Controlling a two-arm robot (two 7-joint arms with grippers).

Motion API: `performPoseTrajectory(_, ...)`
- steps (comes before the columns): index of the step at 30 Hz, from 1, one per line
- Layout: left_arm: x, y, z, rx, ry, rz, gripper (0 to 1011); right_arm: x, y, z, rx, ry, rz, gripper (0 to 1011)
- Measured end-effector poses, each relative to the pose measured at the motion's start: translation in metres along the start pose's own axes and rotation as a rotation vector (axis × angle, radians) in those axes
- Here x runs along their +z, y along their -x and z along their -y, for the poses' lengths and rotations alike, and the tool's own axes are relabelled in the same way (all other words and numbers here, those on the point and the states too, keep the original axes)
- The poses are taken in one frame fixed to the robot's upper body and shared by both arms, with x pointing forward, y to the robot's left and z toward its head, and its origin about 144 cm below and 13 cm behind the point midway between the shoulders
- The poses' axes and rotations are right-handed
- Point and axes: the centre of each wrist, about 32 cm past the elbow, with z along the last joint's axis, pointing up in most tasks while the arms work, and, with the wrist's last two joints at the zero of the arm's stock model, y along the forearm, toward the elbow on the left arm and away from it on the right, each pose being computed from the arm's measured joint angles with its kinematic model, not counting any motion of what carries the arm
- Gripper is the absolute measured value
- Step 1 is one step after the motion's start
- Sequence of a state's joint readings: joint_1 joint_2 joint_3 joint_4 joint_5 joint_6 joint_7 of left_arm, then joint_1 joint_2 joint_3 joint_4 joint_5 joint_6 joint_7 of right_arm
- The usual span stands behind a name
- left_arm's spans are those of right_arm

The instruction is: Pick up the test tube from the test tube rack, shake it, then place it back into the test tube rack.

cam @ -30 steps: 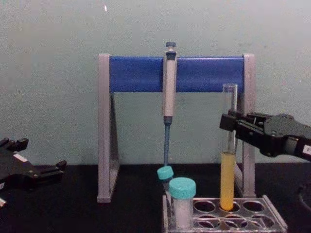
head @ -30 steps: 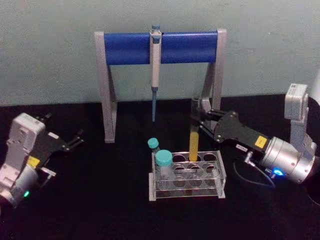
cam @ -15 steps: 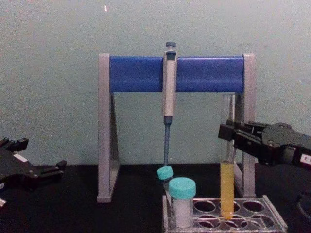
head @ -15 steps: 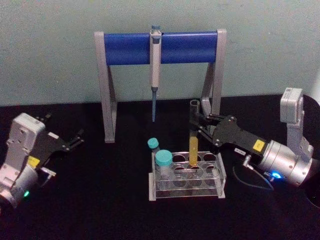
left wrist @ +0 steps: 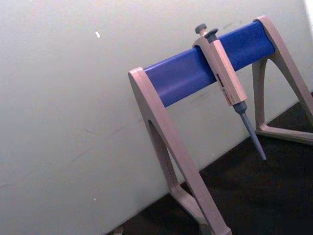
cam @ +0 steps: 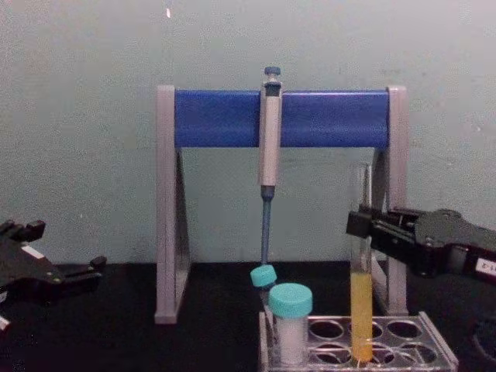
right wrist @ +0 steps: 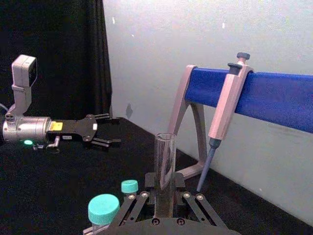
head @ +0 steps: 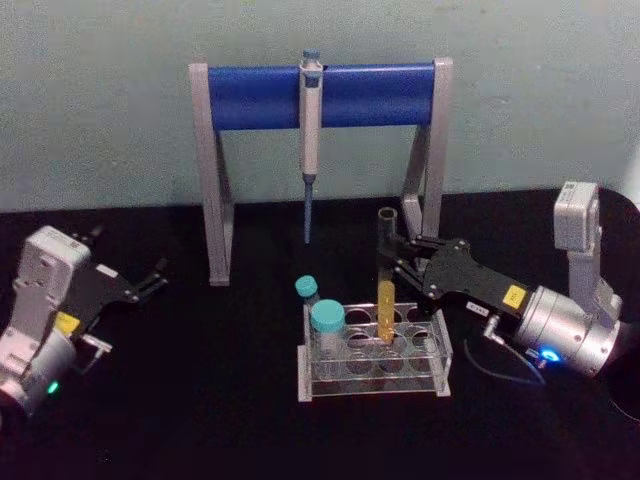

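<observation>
The test tube (head: 386, 282) (cam: 361, 287) (right wrist: 165, 169) stands upright with yellow-orange liquid in its lower part, its bottom down inside a back-row hole of the clear test tube rack (head: 437, 362) (cam: 438, 350). My right gripper (head: 395, 260) (cam: 358, 226) (right wrist: 165, 196) reaches in from the right and is shut on the tube's clear upper part. My left gripper (head: 150, 279) (cam: 89, 269) (right wrist: 105, 129) rests on the table at the far left, its fingers apart and holding nothing.
A grey-and-blue stand (head: 320, 95) (cam: 225, 118) (left wrist: 210, 63) rises behind the rack with a pipette (head: 310, 140) (cam: 268, 155) (left wrist: 230, 88) hanging from it. Two teal-capped vials (head: 327, 322) (cam: 291, 318) sit in the rack's left end. The table is black.
My right gripper has lowered with the test tube, and the tube's bottom has sunk deeper into the rack hole. The left arm has not moved.
</observation>
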State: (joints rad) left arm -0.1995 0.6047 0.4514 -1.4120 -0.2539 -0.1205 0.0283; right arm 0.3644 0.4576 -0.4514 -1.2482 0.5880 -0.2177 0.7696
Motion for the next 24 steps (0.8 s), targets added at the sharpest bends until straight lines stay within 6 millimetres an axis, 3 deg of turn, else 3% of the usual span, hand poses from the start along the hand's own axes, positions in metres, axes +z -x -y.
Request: performPoseTrajectory(24, 0.0, 0.0, 0.0, 0.0, 0.0, 0.0, 1001, -0.0091, -0.0015, -0.0014, 0.0, 0.044, -0.016, 229)
